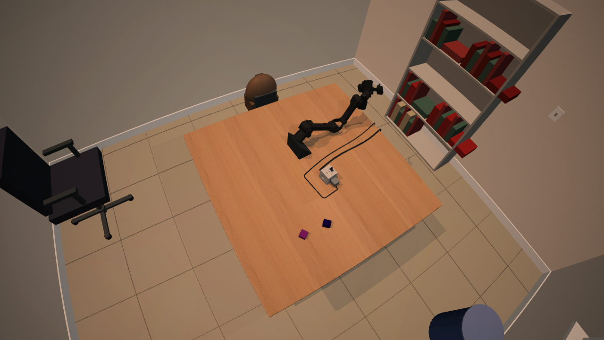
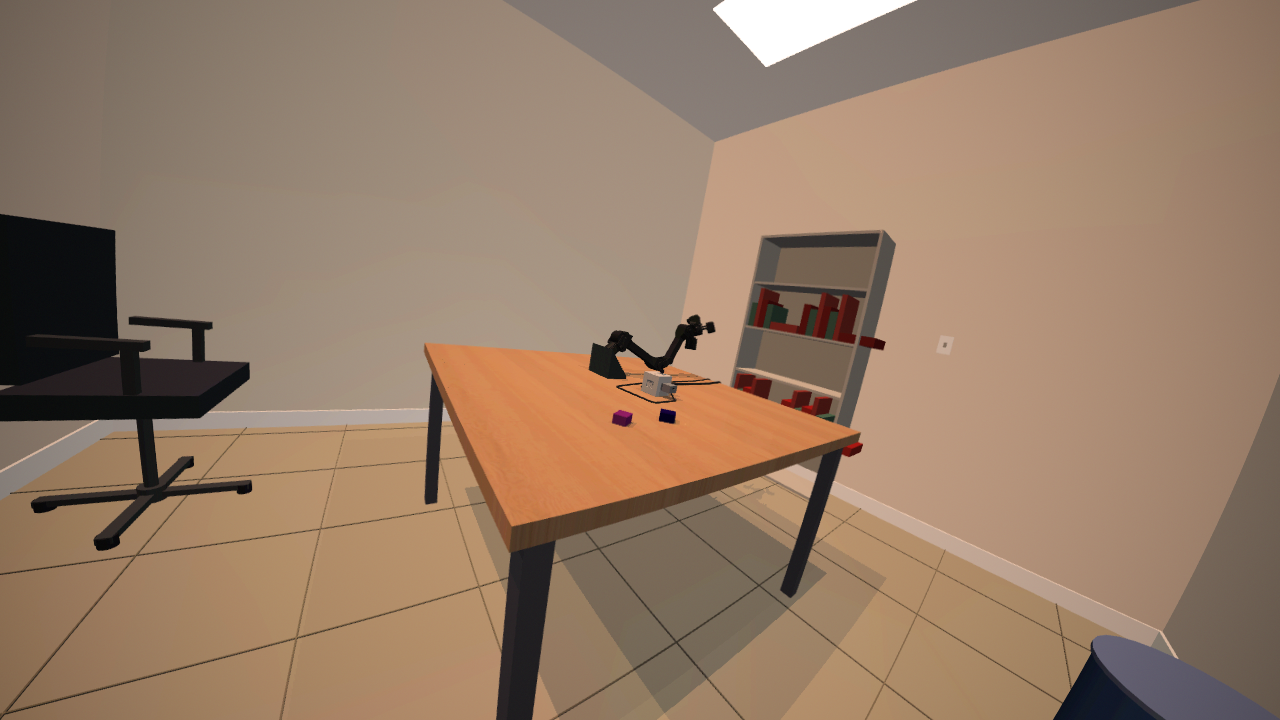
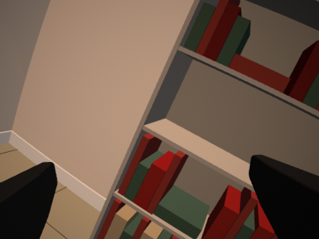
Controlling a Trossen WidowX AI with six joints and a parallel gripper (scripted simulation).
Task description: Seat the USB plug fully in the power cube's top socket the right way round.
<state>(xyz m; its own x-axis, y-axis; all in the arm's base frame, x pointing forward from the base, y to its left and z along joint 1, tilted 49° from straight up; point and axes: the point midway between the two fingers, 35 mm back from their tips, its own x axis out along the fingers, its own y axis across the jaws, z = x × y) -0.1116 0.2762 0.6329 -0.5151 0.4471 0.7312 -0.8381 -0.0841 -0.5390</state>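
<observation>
Your hand is raised high over the far right corner of the bench, well apart from the power cube, and its fingers are spread wide with nothing between them. In the wrist view you see only the two dark fingertips at the lower corners and, between them, the bookshelf with its red, green and tan books. The arm runs from its base, which sits toward the far edge of the bench, out to that far right corner. The power cube stands on the bench nearer the right edge than the left, roughly midway between the far and near edges. The plug shows as a small dark piece on top of the cube; it is too small for you to tell which way round it sits or how deep it is. A black cable loops around the left and near sides of the cube and runs off toward the far right corner. A purple block and a dark blue block lie near each other toward the near edge, well apart from the cube. An office chair stands on the floor beyond the left edge.
</observation>
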